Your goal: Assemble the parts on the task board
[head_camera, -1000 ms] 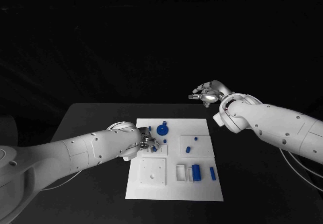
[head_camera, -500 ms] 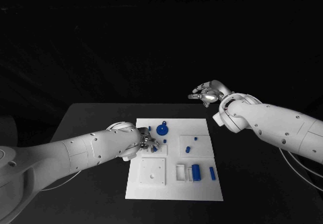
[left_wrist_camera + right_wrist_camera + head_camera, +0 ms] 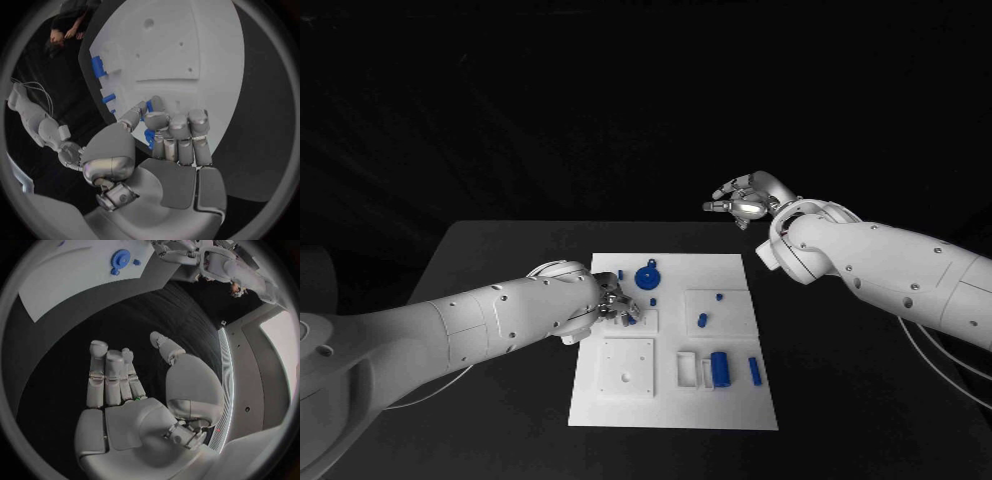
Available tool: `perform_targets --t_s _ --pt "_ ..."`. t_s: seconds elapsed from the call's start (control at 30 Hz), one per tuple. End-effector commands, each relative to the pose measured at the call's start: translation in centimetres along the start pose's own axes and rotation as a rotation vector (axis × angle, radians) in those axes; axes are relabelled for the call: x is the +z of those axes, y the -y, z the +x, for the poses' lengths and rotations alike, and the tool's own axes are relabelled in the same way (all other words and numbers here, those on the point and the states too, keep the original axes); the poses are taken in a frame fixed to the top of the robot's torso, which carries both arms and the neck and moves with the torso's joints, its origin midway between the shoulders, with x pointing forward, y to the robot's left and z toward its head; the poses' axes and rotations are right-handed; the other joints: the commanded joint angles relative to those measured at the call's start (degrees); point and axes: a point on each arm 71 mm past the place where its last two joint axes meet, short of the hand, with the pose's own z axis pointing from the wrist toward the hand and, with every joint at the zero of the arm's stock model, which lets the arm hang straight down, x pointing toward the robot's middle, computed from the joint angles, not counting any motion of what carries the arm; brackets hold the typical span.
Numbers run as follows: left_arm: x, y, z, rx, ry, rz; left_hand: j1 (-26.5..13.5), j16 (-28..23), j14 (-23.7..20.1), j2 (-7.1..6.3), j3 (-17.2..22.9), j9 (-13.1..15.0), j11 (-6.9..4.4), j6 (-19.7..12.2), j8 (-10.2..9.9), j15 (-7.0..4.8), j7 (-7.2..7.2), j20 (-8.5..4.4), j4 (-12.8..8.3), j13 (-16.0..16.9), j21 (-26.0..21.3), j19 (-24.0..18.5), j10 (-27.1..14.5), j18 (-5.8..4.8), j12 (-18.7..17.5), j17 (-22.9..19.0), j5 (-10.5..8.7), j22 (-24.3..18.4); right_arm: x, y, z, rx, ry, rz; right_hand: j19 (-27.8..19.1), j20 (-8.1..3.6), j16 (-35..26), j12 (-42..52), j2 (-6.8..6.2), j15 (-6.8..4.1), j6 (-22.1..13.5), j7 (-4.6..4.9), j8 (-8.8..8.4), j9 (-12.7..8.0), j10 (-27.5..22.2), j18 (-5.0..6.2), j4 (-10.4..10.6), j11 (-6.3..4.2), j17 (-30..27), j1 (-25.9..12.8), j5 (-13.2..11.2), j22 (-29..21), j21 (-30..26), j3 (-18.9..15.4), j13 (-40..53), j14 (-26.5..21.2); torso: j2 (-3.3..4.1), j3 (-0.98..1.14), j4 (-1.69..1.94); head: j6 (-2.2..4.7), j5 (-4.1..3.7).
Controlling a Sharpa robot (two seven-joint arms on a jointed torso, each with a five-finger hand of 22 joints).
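Note:
The white task board lies in the middle of the black table. My left hand rests over the board's left edge, its fingers curled around a small blue part that it pinches against the thumb. A round blue part stands just beyond that hand and shows again as the round blue part. A small blue peg, a short blue piece, a blue block and a slim blue bar lie on the board's right half. My right hand hangs above the table's far edge, fingers apart, holding nothing.
A square white recessed plate and a white slot sit on the board's near part. Bare black table surrounds the board on both sides. My left forearm crosses the table's left part.

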Motion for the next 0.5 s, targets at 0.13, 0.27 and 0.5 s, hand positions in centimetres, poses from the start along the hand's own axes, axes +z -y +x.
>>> perform_targets --t_s 0.13,0.27,0.5 --pt "-0.03 -0.10 0.05 -0.004 -0.010 0.000 1.8 0.4 1.1 0.46 0.3 -0.1 -0.37 0.0 0.4 -0.92 0.03 -5.78 -1.2 -0.2 -0.1 -0.3 -0.5 -0.75 0.5 -0.1 -0.37 0.0 -0.01 -0.06 0.10 -0.002 -0.012 -0.007 0.1 -0.35 0.0 0.3 0.36 -0.23 0.1 0.45 0.20 -0.1 0.1 2.57 0.0 0.02 -0.1 -0.1 0.4 0.9 -0.3 -0.3 -0.1 -0.1 0.04 0.02 -0.04 -0.06 -0.02" --pt "-0.02 -0.06 0.07 -0.005 -0.009 0.002 3.2 0.5 1.1 0.11 0.3 -0.2 -0.32 0.1 0.5 -0.85 0.07 -5.72 -2.3 -0.4 -0.1 -0.3 -0.5 -0.79 0.6 -0.2 -1.71 0.0 -0.01 -0.08 0.11 -0.001 -0.012 -0.007 0.1 -0.34 0.0 0.3 0.37 -0.23 0.1 0.45 0.20 -0.1 0.1 2.57 0.0 0.02 -0.1 -0.1 0.4 0.9 -0.3 -0.3 -0.1 -0.1 0.00 0.00 -0.01 -0.07 -0.02" --pt "-0.05 -0.19 -0.01 -0.013 -0.001 0.003 2.6 0.5 1.0 -1.14 -0.2 -0.4 -0.33 0.0 0.7 -0.81 0.05 -5.65 -1.2 -0.8 -0.3 -0.3 -0.5 -0.83 0.8 -0.4 -6.80 -0.2 0.00 -0.09 0.12 -0.001 -0.012 -0.008 0.1 -0.34 0.0 0.3 0.38 -0.23 0.1 0.45 0.20 -0.1 0.1 2.57 0.0 0.02 -0.1 -0.1 0.4 0.9 -0.3 -0.3 -0.1 -0.1 0.00 0.02 0.00 -0.02 -0.03"
